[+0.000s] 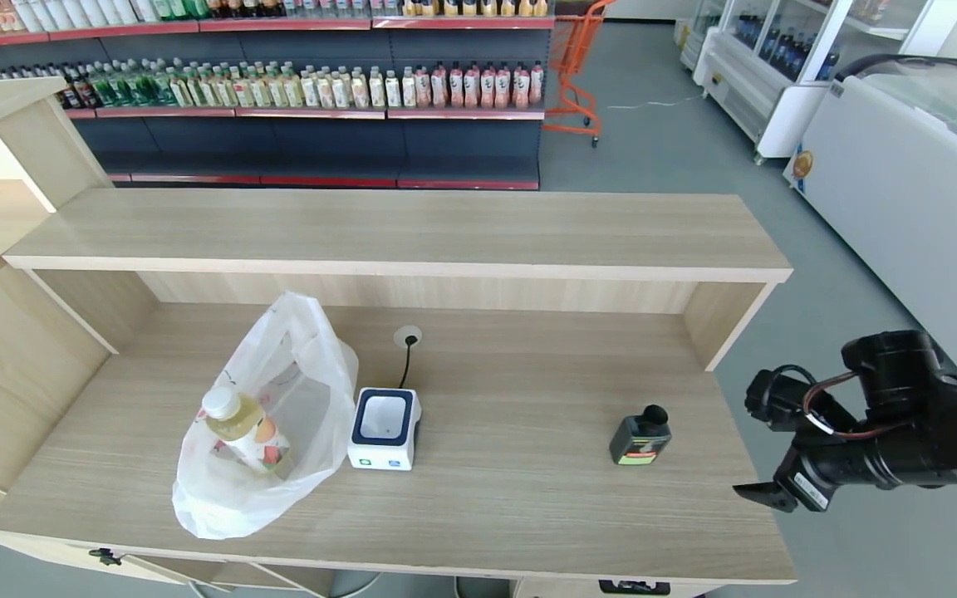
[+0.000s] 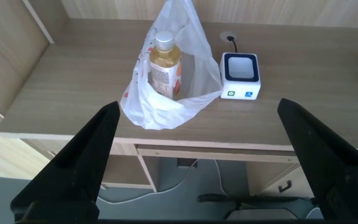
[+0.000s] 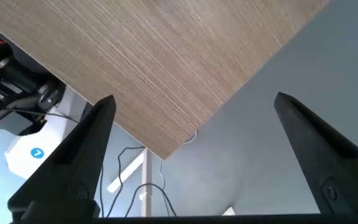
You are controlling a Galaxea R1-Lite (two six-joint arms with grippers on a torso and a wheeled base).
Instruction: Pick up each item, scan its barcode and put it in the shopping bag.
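While spread this wide and holding nothing, bring the fingers [image 3: 73, 168] of the right gripper [image 3: 194, 97] in from beyond the right end of the counter [image 1: 528, 498]. Same wide, empty spread on the left gripper [image 2: 197, 106], before the front edge, facing the shopping bag [image 1: 312, 357] with a tea bottle [image 1: 238, 428] inside. Probably next to take: the small dark bottle [image 1: 640, 436], upright, well right of the scanner [image 1: 385, 428]. Seems light, stiff, maybe smooth. Better to grip across the body, below the cap, to avoid tipping.

Labels on the bagged bottle [image 1: 239, 425], dark bottle [image 1: 640, 438] and scanner [image 1: 384, 428] are all too small to read.
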